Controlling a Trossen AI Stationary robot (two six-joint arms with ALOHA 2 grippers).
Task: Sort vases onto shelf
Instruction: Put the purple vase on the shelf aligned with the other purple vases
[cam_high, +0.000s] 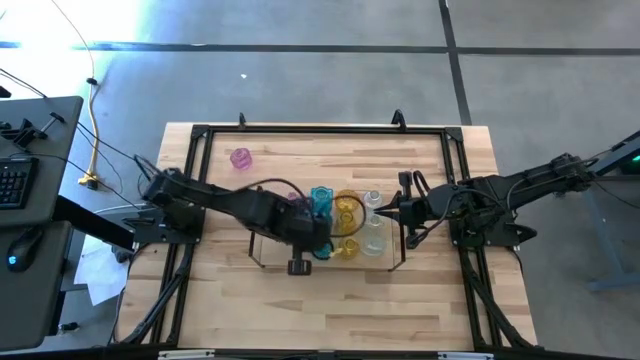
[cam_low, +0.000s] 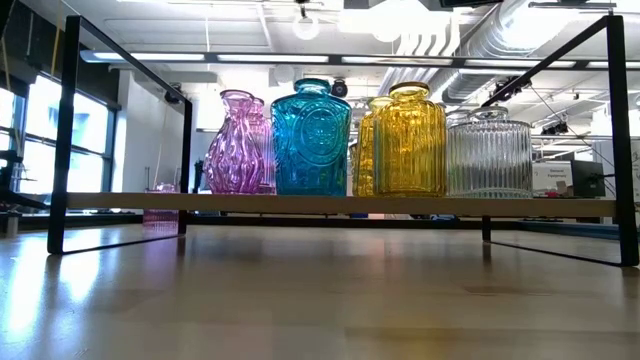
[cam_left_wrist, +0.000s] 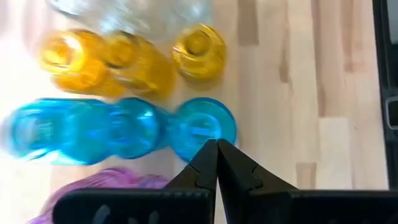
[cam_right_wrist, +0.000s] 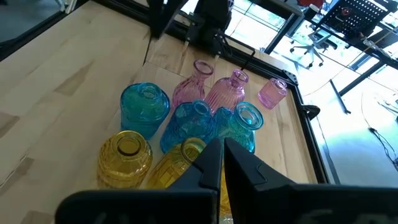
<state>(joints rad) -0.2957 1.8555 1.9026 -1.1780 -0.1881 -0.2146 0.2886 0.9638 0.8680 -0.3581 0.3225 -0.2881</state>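
Hovering over shelf (cam_high: 262, 262) at counter (cam_high: 330, 310) centre: left gripper (cam_left_wrist: 217, 163), jaws pressed shut, empty, tips just above blue vase (cam_left_wrist: 200, 128) at row's end. Right gripper (cam_right_wrist: 222, 163) at shelf's opposite end, jaws likewise closed, nothing held, above clear vase. Vases clustered on shelf by colour: pink, blue, yellow, clear (cam_low: 488, 155). One pink vase (cam_high: 240, 158) lying apart on counter, far corner.

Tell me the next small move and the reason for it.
Probably the left gripper, shut and empty above the grouped vases, should swing toward the lone pink vase standing apart near the table's far edge, opening as it goes: it looks like the only one off the shelf.
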